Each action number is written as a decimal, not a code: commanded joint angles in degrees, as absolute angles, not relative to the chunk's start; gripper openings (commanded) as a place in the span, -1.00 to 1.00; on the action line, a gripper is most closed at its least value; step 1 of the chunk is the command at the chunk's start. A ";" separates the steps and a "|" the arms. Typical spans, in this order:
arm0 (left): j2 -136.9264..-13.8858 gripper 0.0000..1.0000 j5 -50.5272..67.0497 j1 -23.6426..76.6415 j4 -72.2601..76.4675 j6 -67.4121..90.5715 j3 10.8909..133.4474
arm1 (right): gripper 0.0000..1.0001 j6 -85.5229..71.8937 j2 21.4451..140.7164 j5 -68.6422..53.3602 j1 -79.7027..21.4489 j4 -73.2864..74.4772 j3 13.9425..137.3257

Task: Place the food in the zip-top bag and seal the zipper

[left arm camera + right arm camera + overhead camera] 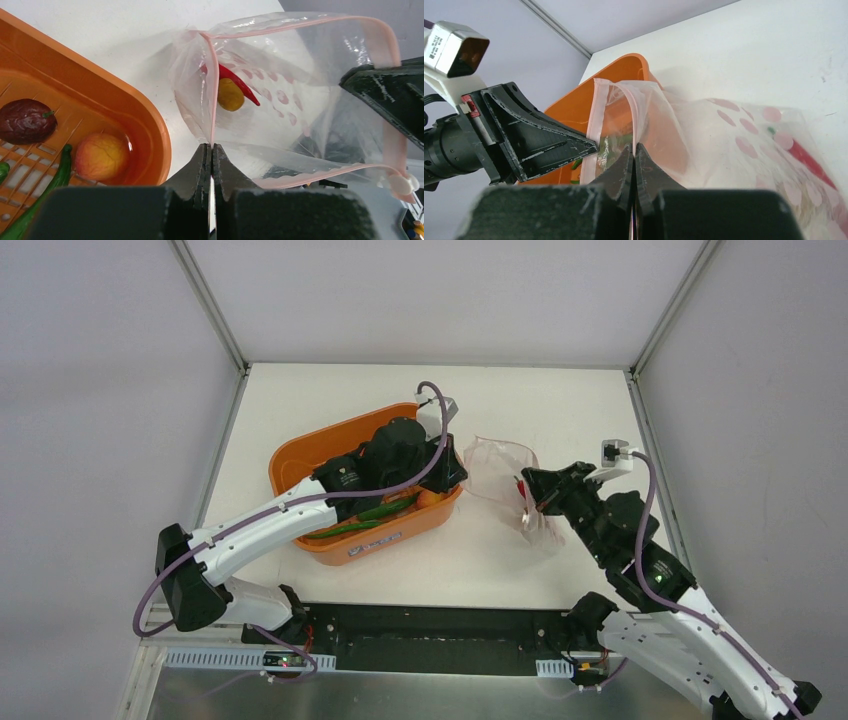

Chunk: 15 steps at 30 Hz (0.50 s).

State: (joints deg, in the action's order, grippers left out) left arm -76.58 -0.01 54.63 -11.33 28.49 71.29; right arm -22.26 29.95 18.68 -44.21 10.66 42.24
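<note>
The zip-top bag lies right of the orange tub, its mouth held apart. My left gripper is shut on one side of the mouth edge. My right gripper is shut on the opposite side. The pink zipper curves round the open mouth. Inside the bag lie a red chili and a round yellow-orange piece. More food sits in the tub: a dark-red piece, an orange piece and green chilies. From above, the bag sits between both grippers.
The orange tub stands left of the bag, under my left arm. Its rim is close beside my left fingers. A white slider piece sits at one end of the zipper. Enclosure walls border the white table.
</note>
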 commanded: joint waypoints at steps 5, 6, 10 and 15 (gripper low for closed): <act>-77.34 -0.64 3.64 52.46 -10.26 28.82 72.18 | -1.00 -17.15 32.13 18.09 -44.09 16.17 48.05; -77.22 -0.36 3.47 52.28 -10.47 28.76 72.04 | -1.00 -17.40 32.03 18.66 -44.06 16.11 47.44; -75.40 0.39 4.03 51.14 -10.34 28.30 70.56 | -1.00 -18.77 30.07 23.14 -44.03 15.37 44.87; -69.95 0.88 9.31 46.69 -2.67 30.37 64.22 | -1.00 -19.36 29.45 22.76 -44.06 14.78 43.58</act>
State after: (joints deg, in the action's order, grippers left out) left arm -75.20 4.86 49.74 -9.23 29.17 68.05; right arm -18.92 29.93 21.19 -44.21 16.38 44.10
